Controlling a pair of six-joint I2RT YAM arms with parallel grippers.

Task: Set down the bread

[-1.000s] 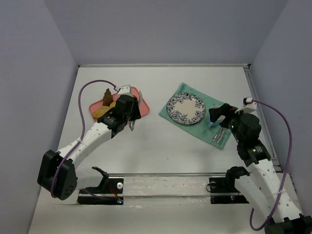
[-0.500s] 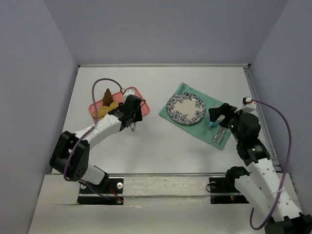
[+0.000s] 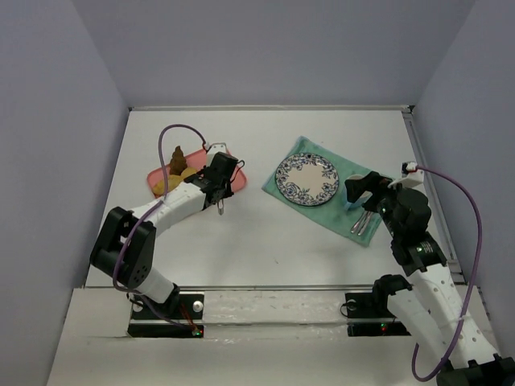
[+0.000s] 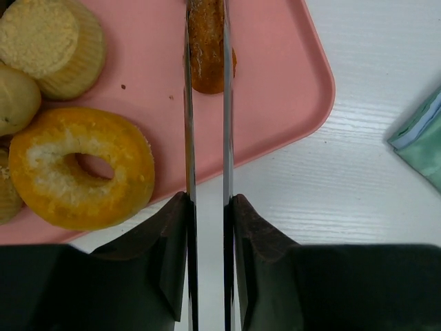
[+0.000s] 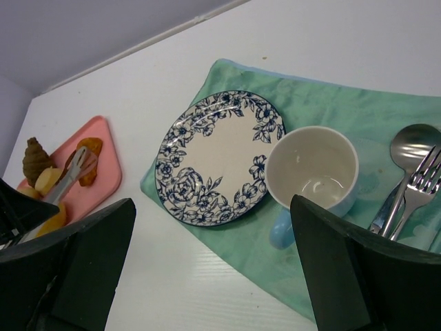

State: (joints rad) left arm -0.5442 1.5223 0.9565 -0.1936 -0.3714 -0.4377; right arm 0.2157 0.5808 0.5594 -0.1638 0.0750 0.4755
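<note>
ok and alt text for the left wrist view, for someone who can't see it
The left gripper has its two long thin fingers partly open above the bread, a small orange-brown bun on a pink tray. A ring doughnut and pale muffins sit left of it; a green cloth corner shows at right.

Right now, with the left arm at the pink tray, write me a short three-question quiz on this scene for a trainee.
1. True or false: the small oval orange-brown glossy bun lies on the round blue-flowered china plate.
2. What stands on the green cloth beside the plate? A) a glass bowl B) a pale blue ceramic mug C) a red bottle
3. Fill in: the left gripper is reaching down for the ___.
Key: 1 false, it is at the pink plastic tray; 2 B; 3 bun.
</note>
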